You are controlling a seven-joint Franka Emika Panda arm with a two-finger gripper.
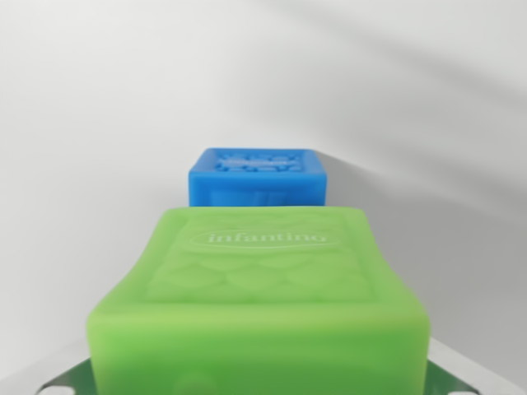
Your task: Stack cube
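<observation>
A green rubbery cube (262,296) with an embossed oval logo on top fills the lower half of the wrist view, very close and slightly blurred. It sits in my gripper (259,366), which appears shut on it. The cube hides the fingertips, and only metal edges of the gripper (49,383) show at the bottom corners. Beyond it, a blue cube (257,178) with a bumpy top rests on the white surface, centred and just past the green cube's far edge. The green cube's top lies below the blue cube's top in the picture.
A plain white surface (99,164) spreads around both cubes. A soft grey shadow band (412,123) runs diagonally across the wrist view's right.
</observation>
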